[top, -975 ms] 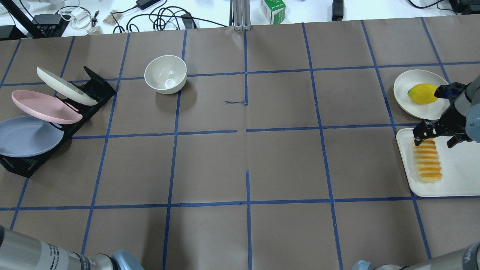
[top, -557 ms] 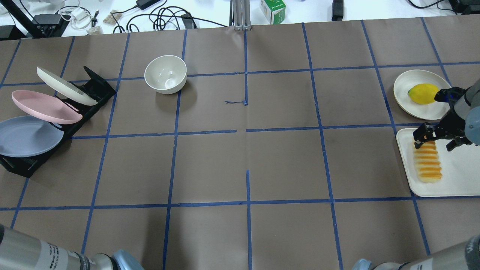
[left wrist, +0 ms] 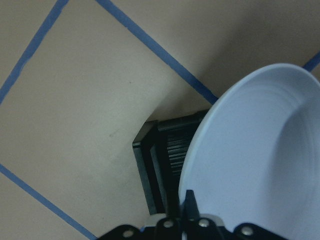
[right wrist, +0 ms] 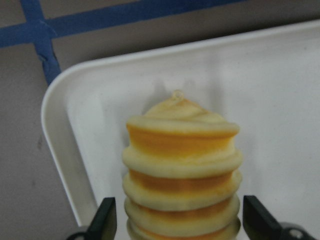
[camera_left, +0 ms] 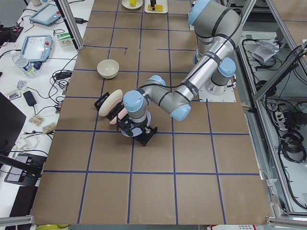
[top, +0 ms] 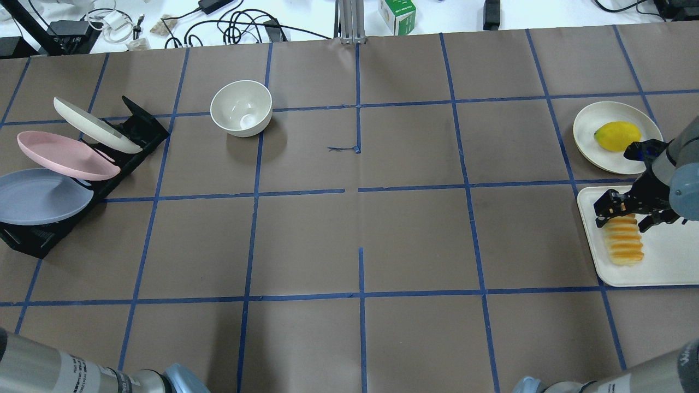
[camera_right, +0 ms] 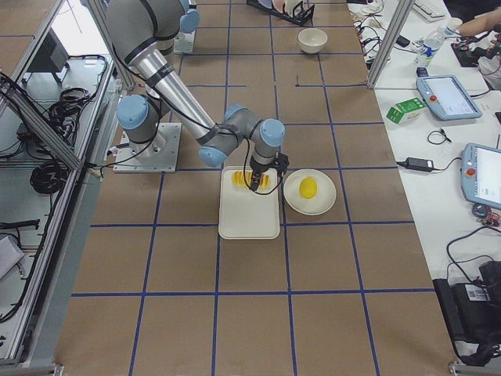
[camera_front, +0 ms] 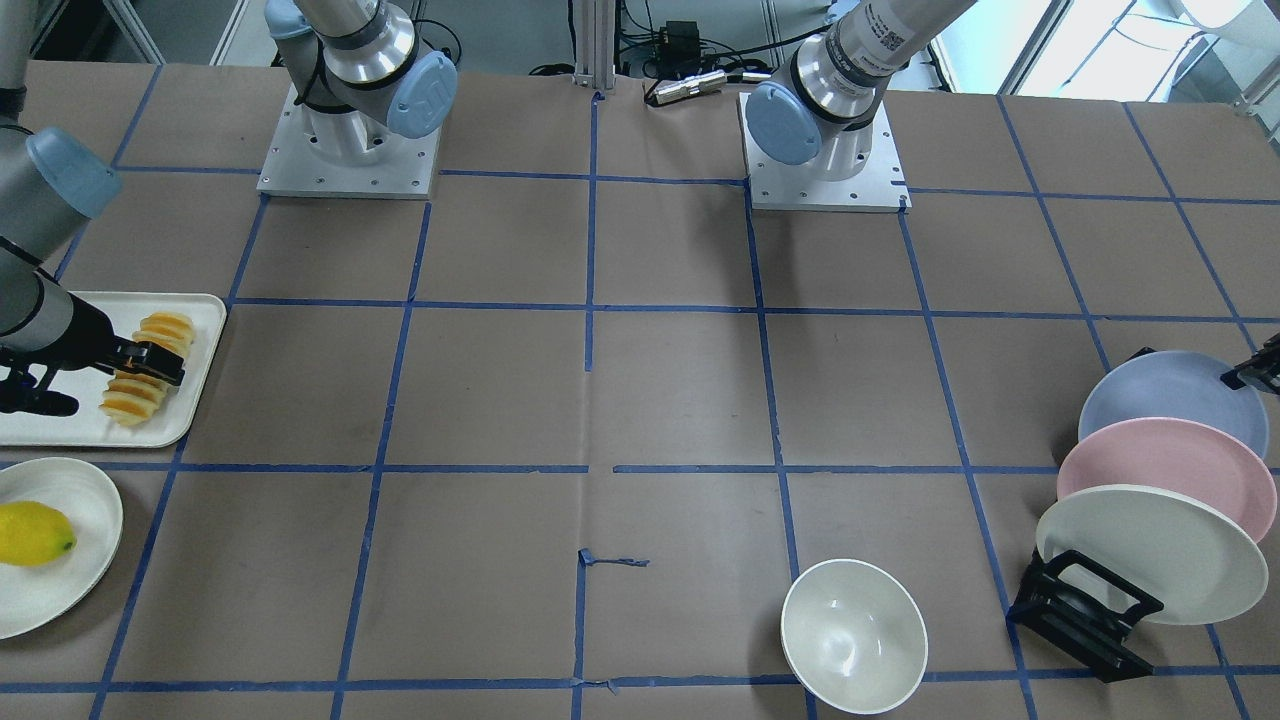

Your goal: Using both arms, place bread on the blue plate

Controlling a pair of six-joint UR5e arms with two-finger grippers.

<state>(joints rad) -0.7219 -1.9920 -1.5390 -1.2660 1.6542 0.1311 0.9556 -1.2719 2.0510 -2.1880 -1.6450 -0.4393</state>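
The bread lies crosswise on a white tray at the table's right. My right gripper is open, its fingers either side of the loaf's far end; the right wrist view shows the bread between them. The blue plate stands tilted in the nearest slot of a black rack at the left. My left gripper is at the plate's edge. In the left wrist view its fingers sit close together on the blue plate's rim.
A pink plate and a cream plate stand in the same rack. A white bowl sits left of centre at the back. A lemon lies on a cream plate just beyond the tray.
My right gripper has moved toward the robot and down, from the tray's far edge to around the bread's far end. The plates have not moved; the left arm has come down slightly and its gripper has shut.
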